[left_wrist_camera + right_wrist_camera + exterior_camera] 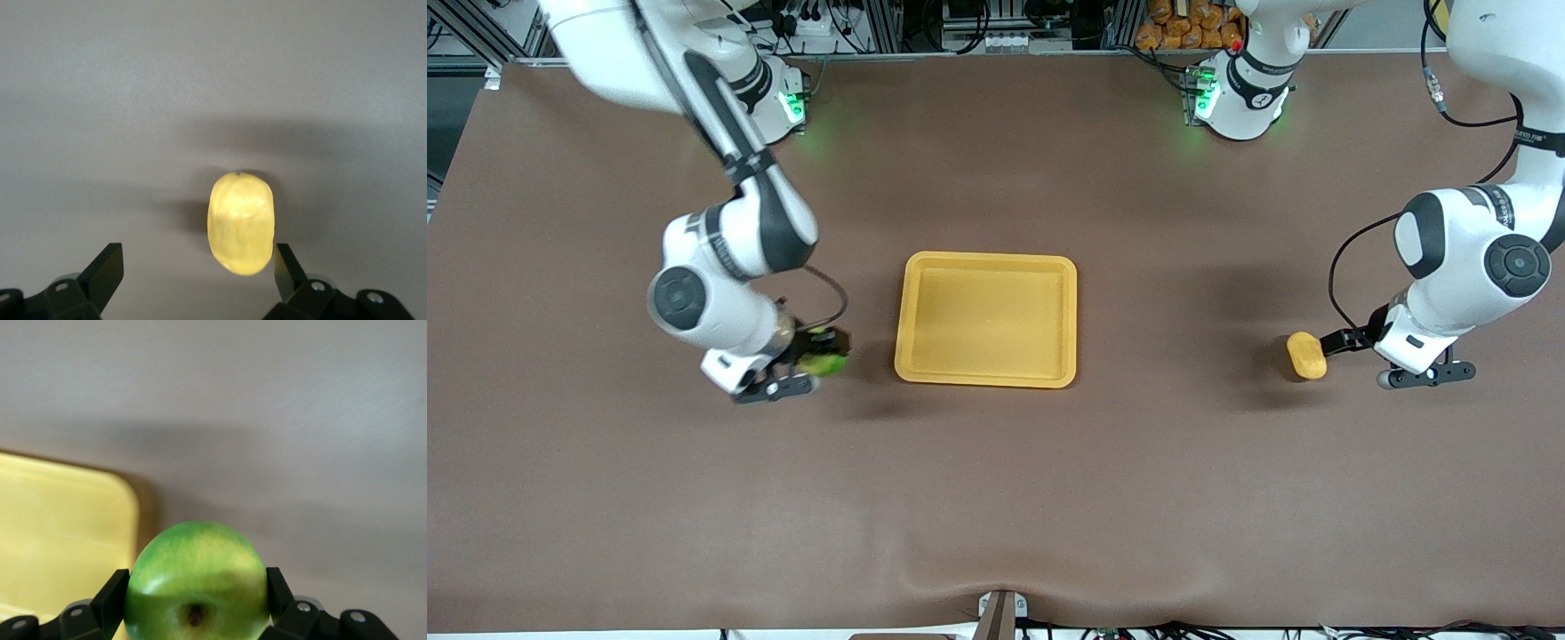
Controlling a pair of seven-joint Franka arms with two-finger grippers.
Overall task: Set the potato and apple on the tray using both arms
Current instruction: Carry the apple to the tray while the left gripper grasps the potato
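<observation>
The green apple (824, 361) sits between the fingers of my right gripper (818, 351), which is shut on it beside the yellow tray (987, 260), toward the right arm's end of the table. In the right wrist view the apple (197, 577) fills the right gripper (197, 583), stem dimple facing the camera, with a corner of the tray (60, 533) close by. The yellow-orange potato (1306, 355) lies on the table toward the left arm's end. My left gripper (1344, 340) is open and well above the table near it. The potato (241, 223) lies just ahead of the left gripper (197, 260), close to one finger (285, 263).
The tray holds nothing. Brown cloth covers the table, with a ripple and a metal bracket (1000, 613) at the edge nearest the camera. The arm bases (1240, 98) and cables stand along the edge farthest from the camera.
</observation>
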